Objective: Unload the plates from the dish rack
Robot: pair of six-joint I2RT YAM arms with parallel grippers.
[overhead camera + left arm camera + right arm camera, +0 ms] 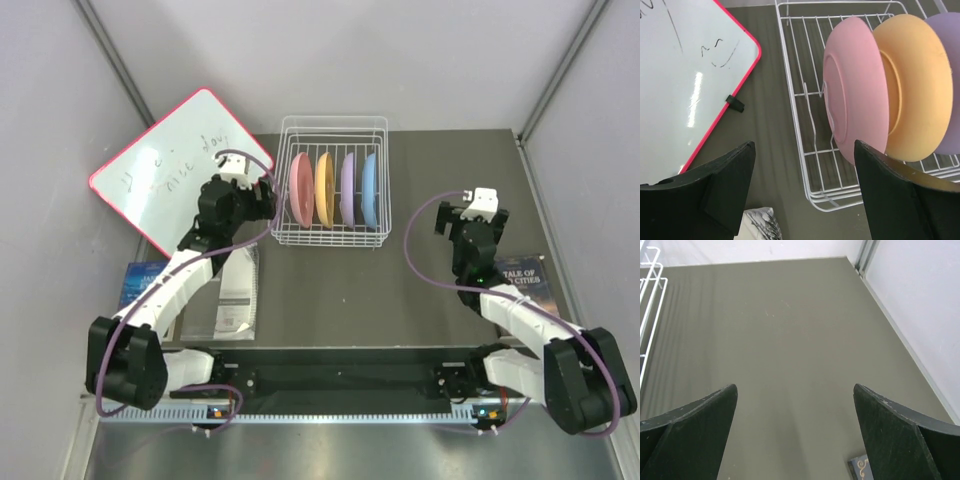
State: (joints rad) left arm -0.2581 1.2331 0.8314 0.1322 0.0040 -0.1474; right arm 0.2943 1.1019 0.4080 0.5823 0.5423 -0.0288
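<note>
Black left fingers (725, 185) are spread wide and hold nothing, just beside the dish rack (335, 140) on the table (390, 300). You see the pink plate (301, 188), orange plate (324, 188), lilac plate (348, 190) and blue plate (369, 190) standing on edge inside. Your right fingers (695, 432) gape too, empty, well apart from the rack.

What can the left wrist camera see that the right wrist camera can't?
Only the left wrist view: the pink plate, orange plate and purple plate standing in the rack, plus the whiteboard. Only the right wrist view: the side wall, and a book corner by the bottom edge. Both: the table, some rack wire, and an open gripper, the left gripper in one and the right gripper in the other.
</note>
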